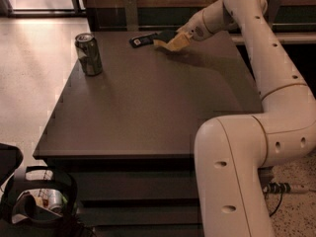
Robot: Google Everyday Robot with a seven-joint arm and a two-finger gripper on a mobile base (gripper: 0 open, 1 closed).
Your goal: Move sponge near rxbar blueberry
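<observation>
One camera view shows us the white arm's gripper (184, 35) over the dark table's (148, 107) far edge, fingers letting go of the tilted, dark-topped yellow foam sponge (171, 43), just beside the flat dark rxbar blueberry wrapper (142, 40), whose pale label we cannot read.

You see the cream-white end effector (181, 36) just right of the rxbar blueberry (143, 40), letting go of the sponge (168, 43), whose foam body shows yellow under a dark green top. The rxbar blueberry is near-black with a small pale label at its middle. Well left of it, the can (89, 54) is dull greenish metal with a silvery rim. The surface (148, 107) is plain dark grey-brown. The arm (276, 68) is cream-white, dotted with small dark holes.
</observation>
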